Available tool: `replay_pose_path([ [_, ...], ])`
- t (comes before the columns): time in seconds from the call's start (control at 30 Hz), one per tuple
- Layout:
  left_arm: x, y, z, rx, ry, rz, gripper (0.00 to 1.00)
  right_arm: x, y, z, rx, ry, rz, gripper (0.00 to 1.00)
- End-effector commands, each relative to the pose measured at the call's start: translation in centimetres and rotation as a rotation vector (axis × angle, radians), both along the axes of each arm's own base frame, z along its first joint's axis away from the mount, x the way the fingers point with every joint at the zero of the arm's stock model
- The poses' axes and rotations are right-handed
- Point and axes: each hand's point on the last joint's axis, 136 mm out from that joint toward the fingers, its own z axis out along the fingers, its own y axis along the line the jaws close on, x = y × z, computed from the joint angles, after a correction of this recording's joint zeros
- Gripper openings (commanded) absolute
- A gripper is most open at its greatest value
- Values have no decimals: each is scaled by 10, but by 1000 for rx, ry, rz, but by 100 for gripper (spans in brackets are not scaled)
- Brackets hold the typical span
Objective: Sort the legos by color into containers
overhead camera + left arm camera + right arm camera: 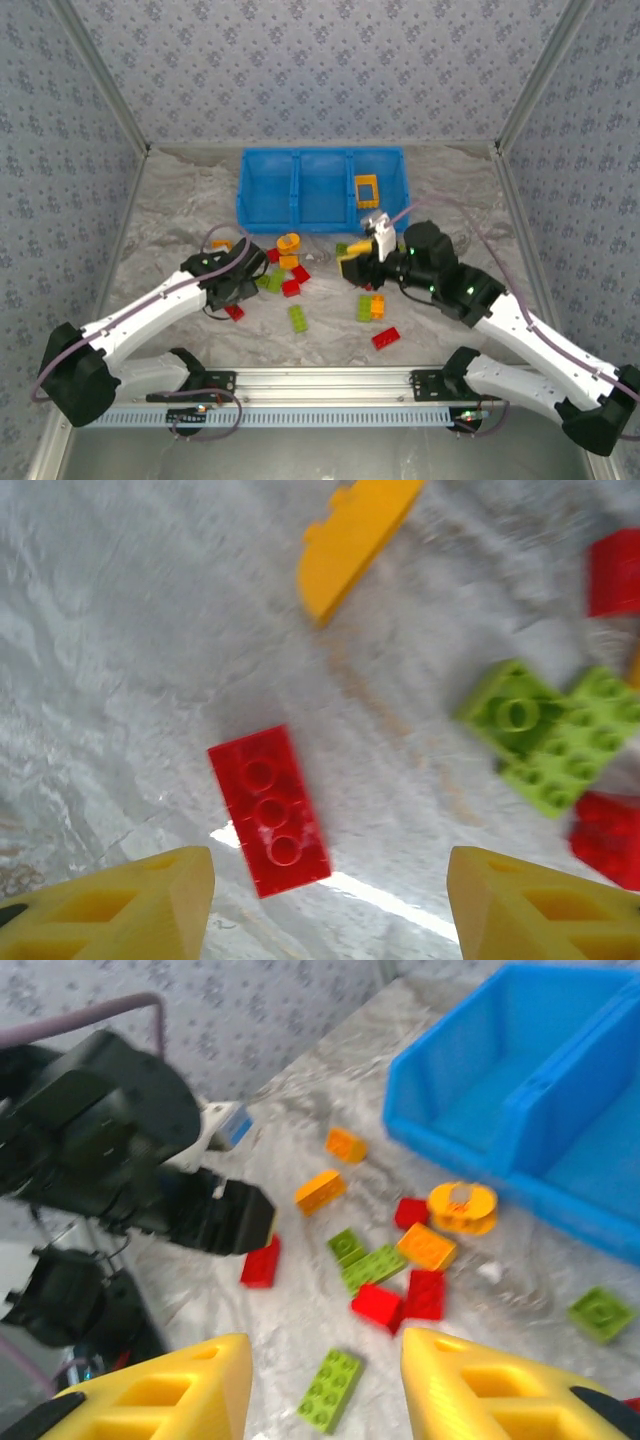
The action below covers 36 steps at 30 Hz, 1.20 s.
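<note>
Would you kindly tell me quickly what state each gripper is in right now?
Left gripper: open, empty, over a red studded plastic brick.
Right gripper: open, empty.

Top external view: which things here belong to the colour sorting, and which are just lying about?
Job in hand: blue tray; orange frame brick in its right compartment; red brick, green brick and orange round piece, loose on the table.
Just there: metal rail at the near edge; purple cable.
</note>
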Motion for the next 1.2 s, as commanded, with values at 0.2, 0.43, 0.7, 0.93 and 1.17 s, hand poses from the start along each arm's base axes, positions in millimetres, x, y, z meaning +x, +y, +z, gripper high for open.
replay_pose_path([
  [0.2, -10, 8, -43, -92, 26, 128, 65, -22, 29, 0, 90, 1, 53, 47],
  [0.43, 6, 5, -51, -144, -10, 136, 64, -24, 40, -6, 63, 21, 73, 47],
  [0.7, 0, 6, -66, -135, 38, 144, 49, -22, 40, -11, 48, 31, 60, 47],
  [0.93, -4, 11, -67, -123, 33, 148, 34, -18, 39, -12, 38, 31, 38, 45],
  [1.17, 19, 3, -6, -53, -101, 33, 21, -13, 38, -1, 44, 14, 12, 44],
])
